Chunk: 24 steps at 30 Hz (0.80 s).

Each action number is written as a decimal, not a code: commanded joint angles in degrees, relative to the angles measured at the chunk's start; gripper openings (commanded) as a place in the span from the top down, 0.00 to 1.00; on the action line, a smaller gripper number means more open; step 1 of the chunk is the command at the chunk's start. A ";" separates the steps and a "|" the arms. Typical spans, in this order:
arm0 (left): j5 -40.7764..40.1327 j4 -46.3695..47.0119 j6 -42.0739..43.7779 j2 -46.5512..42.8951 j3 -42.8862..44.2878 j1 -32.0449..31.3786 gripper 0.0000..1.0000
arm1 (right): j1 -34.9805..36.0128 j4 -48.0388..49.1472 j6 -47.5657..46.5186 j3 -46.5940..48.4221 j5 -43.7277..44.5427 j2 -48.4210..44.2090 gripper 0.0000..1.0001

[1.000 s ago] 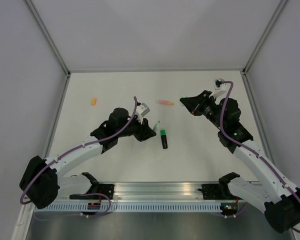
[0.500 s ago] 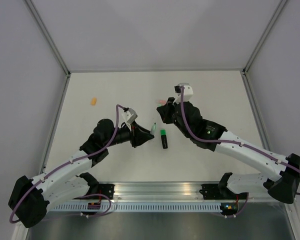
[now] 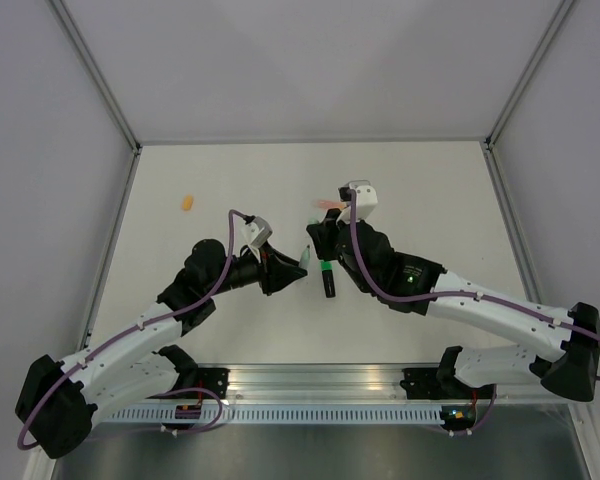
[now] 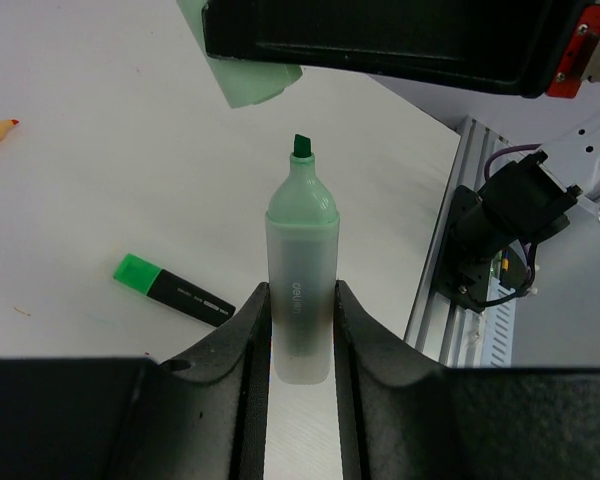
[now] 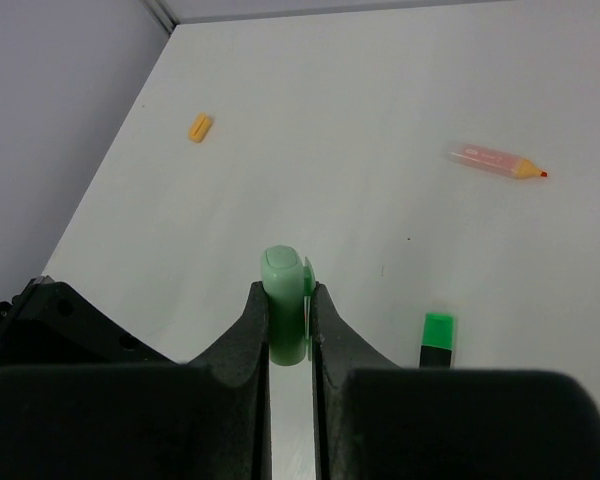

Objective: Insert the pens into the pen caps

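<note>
You've got the left gripper (image 4: 302, 300) clamped narrow on the pale mint pen (image 4: 302, 250), tip up at 12 o'clock in the left wrist view. Your right gripper (image 5: 285, 297) pinches the mint cap (image 5: 283, 270) just as tightly. The two meet over mid-table (image 3: 430, 200), and the cap hangs at 11 o'clock of the pen tip, close but apart. The black-and-green pen (image 3: 328, 277) lies right beneath them at 6 o'clock, so there is little room low down. The orange pen (image 5: 495, 160) sits just beyond at 12 o'clock. The orange cap (image 3: 187, 203) lies well apart at 10 o'clock, near the left wall (image 3: 70, 200). White surface stretches toward 2 o'clock, and the rail (image 3: 320, 380) bounds the near edge. From overhead, the right gripper covers part of the cap and a little of the orange pen. In the left wrist view, the right gripper's dark body cuts off the cap's top, and the pen's base shows between the fingers.
</note>
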 commanded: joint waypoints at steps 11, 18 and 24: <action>-1.53 1.62 -1.35 -1.45 -0.12 -0.04 0.98 | 4.11 5.01 -0.35 -1.88 4.43 -2.23 1.00; -2.14 1.35 -1.35 -2.50 -0.38 -0.04 0.98 | 5.08 5.19 -0.53 -2.14 5.40 -2.15 1.00; -3.37 1.44 -1.62 -3.64 -0.91 -0.04 0.98 | 6.66 5.89 -0.79 -3.37 6.98 -1.88 1.00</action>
